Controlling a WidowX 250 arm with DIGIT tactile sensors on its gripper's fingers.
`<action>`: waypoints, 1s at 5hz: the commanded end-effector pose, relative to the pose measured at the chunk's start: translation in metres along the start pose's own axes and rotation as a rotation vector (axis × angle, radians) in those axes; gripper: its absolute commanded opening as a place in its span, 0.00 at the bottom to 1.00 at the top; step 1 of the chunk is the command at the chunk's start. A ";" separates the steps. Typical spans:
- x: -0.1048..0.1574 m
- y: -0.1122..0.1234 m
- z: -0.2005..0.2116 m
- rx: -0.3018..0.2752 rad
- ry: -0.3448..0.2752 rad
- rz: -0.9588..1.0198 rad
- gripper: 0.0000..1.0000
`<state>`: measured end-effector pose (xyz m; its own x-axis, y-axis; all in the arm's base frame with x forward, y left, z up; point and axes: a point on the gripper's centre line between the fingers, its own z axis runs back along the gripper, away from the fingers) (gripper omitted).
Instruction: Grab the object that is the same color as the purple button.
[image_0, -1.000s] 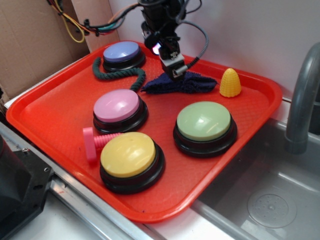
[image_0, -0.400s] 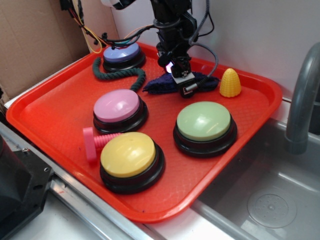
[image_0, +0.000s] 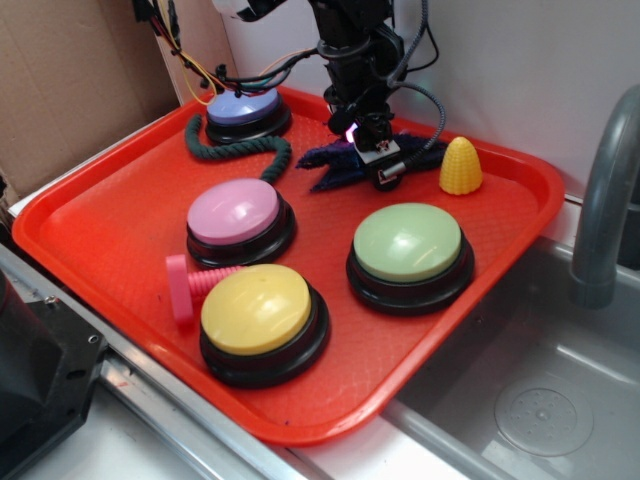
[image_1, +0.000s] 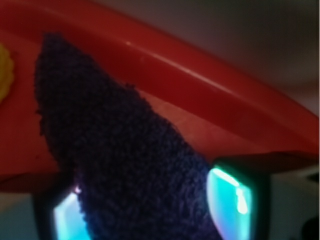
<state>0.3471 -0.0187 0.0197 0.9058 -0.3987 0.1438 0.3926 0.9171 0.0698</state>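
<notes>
The object, a dark purple-navy terry rag (image_0: 333, 166), lies at the back of the red tray (image_0: 100, 230), bunched up under my gripper (image_0: 380, 165). In the wrist view the fuzzy rag (image_1: 125, 165) fills the whole gap of the gripper (image_1: 150, 212), and both glowing fingertips (image_1: 234, 200) press against its sides. The gripper is shut on the rag. The purple button (image_0: 243, 105), lavender-blue on a black base, stands in the tray's back left corner, well left of the gripper.
A dark green rope (image_0: 235, 150) curls between the purple button and the rag. A yellow cone (image_0: 461, 166) stands just right of the gripper. Pink (image_0: 233, 212), green (image_0: 408, 242) and yellow (image_0: 257, 308) buttons and a pink screw (image_0: 190, 285) fill the front. Sink (image_0: 540, 400) and faucet (image_0: 605, 200) at right.
The gripper moved right and down onto the rag and closed on it. The rag went from lying flat to bunched and pulled together between the fingers.
</notes>
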 end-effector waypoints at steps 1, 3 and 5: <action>-0.002 0.006 0.015 0.023 -0.020 0.051 0.00; -0.018 0.006 0.053 0.064 0.004 0.238 0.00; -0.057 0.010 0.141 0.064 0.093 0.533 0.00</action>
<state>0.2672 0.0168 0.1296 0.9932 0.1162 0.0107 -0.1166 0.9900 0.0795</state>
